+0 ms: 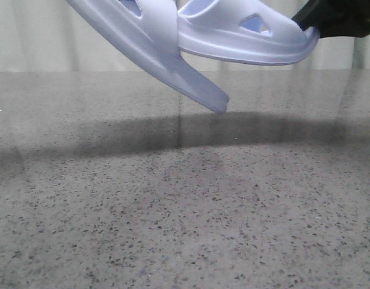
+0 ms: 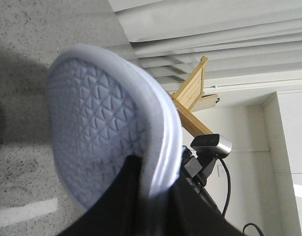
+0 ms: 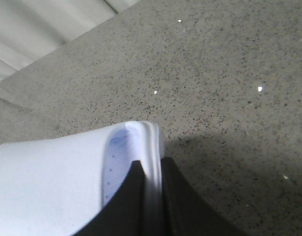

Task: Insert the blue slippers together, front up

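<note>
I see a grey speckled stone table (image 1: 185, 229) stretching away toward the pale wall (image 1: 40, 36) behind it. Across the table's middle lies a broad dark shadow (image 1: 191, 132).

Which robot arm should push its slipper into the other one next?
Probably the right. Its slipper lies nearly level, its end already against the strap of the left slipper, which tilts steeply down. The right gripper clamps the rim, so it could slide in while the left gripper holds steady.
</note>
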Action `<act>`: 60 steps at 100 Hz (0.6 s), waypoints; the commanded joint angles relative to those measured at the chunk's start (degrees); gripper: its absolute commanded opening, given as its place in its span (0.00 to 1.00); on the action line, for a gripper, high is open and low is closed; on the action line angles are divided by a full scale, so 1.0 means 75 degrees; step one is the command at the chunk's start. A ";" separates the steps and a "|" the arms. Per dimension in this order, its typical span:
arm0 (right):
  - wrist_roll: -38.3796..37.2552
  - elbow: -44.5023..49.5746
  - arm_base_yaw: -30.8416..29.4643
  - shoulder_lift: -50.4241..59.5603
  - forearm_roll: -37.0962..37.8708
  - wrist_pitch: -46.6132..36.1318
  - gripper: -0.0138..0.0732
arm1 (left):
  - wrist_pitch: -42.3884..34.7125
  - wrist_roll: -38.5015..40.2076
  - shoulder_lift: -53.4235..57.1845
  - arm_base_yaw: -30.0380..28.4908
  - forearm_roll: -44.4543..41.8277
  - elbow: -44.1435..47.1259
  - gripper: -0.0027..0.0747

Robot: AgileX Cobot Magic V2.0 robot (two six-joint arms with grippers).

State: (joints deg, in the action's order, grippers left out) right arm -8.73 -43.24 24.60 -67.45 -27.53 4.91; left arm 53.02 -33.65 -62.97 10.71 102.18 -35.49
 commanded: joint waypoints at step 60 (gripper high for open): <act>0.0092 -0.0406 0.0031 0.0202 -0.0010 -0.0184 0.16 | 0.1551 0.0092 0.0074 0.0364 0.0587 -0.0227 0.06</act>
State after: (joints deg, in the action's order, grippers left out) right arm -7.99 -43.24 24.14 -67.49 -26.37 4.18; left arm 53.13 -34.08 -62.89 11.26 102.52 -35.49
